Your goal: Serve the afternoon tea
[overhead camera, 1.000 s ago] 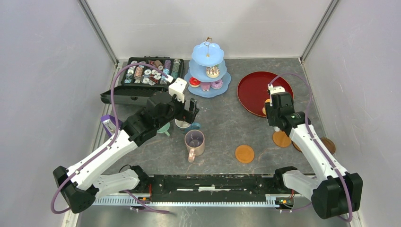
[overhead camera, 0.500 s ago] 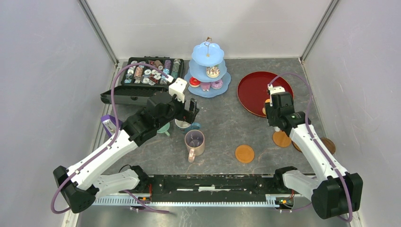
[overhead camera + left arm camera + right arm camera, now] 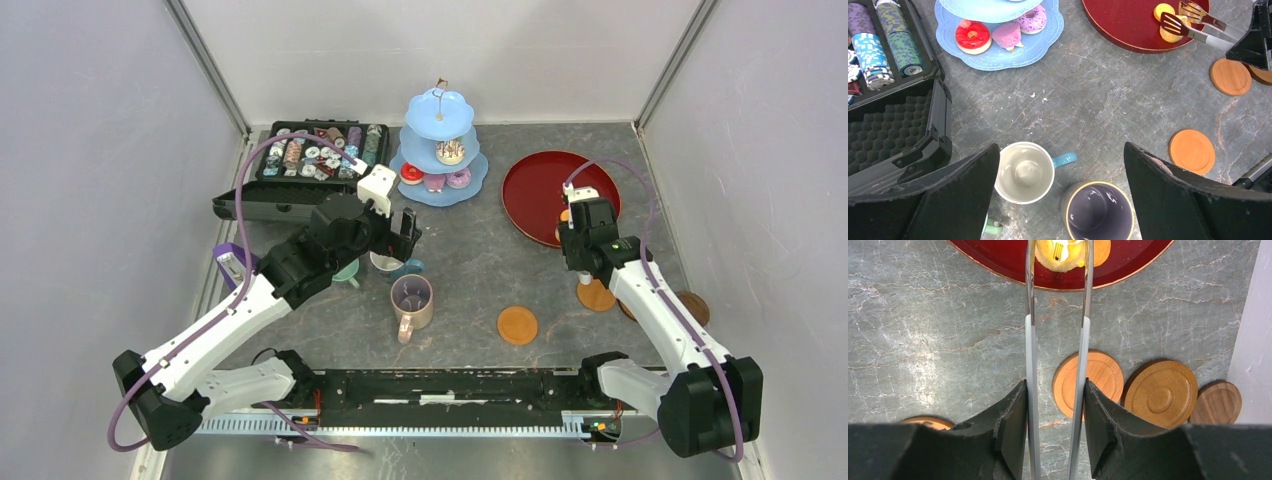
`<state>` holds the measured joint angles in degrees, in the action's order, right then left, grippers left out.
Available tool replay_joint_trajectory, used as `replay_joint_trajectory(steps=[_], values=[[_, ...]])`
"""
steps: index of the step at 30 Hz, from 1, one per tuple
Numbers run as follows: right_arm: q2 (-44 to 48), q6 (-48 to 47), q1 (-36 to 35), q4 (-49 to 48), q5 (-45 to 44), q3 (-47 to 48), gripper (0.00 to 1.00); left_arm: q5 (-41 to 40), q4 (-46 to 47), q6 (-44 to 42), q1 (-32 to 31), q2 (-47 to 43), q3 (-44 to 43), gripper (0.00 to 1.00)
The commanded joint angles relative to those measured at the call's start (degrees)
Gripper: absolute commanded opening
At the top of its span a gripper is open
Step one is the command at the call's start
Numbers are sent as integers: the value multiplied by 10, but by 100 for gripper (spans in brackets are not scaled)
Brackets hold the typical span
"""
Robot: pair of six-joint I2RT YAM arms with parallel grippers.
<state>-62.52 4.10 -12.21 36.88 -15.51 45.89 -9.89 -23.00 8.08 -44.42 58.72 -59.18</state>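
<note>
Gripping the metal tongs (image 3: 1030, 365) between its two fingers, the right pincer (image 3: 1055, 405) pointed them at the red tray (image 3: 998, 260), their heads at a yellow pastry (image 3: 1068, 255) lying near its rim. Under the tongs' handles, three round brown coasters (image 3: 1160, 393) lay in a row on the bench (image 3: 923, 340), the nearest crossed by one handle. The left pincer (image 3: 1062, 150) hung open, holding nothing, above the white-and-blue mug (image 3: 1024, 172) and the pink-purple mug (image 3: 1098, 210), which stood just beside each other. Beyond them stood the pale-blue stand (image 3: 1048, 35), doughnuts (image 3: 972, 36) on its lowest tier, with the black case (image 3: 893, 130) to its left.
</note>
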Motion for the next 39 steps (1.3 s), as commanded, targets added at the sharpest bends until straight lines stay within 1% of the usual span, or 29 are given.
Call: replay_joint_trajectory(steps=[1,3,12,16,23,25,31,35,39], values=[[-1,-7,3,-15,-18,1,47,10,23,12,1,0,-3,100],[-2,-9,3,-12,-20,2,48,10,23,12,1,1,-3,100],[-4,-10,3,-14,-22,-1,47,10,23,12,1,0,-3,100],[-3,-9,3,-12,-18,-3,49,11,23,12,1,0,-3,100],[-1,-9,3,-18,-20,-14,48,10,23,12,1,0,-3,100],[-2,-8,3,-20,-20,-15,47,10,23,12,1,0,-2,100],[12,-9,3,-19,-20,2,34,6,22,12,1,-1,-3,100],[33,-19,3,-31,-15,16,29,1,22,12,1,-4,-3,100],[41,-28,3,-51,9,36,24,-17,22,16,1,-8,-3,100]])
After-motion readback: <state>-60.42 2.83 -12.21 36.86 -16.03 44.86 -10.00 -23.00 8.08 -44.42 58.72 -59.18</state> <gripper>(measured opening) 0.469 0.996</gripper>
